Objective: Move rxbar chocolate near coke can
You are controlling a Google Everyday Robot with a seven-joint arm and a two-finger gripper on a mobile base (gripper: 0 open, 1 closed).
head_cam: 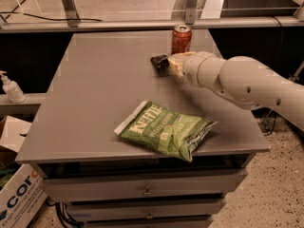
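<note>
The coke can stands upright at the far edge of the grey table, right of centre. The rxbar chocolate is a small black bar just in front and left of the can, held at the tip of my gripper. The white arm reaches in from the right, and the gripper sits just below the can. Only the right end of the bar is hidden by the gripper. The bar is a short way from the can, not touching it.
A green Kettle chip bag lies on the near part of the table. A metal frame rail runs behind the table. A sanitizer bottle and a cardboard box are at the left. Drawers sit below the tabletop.
</note>
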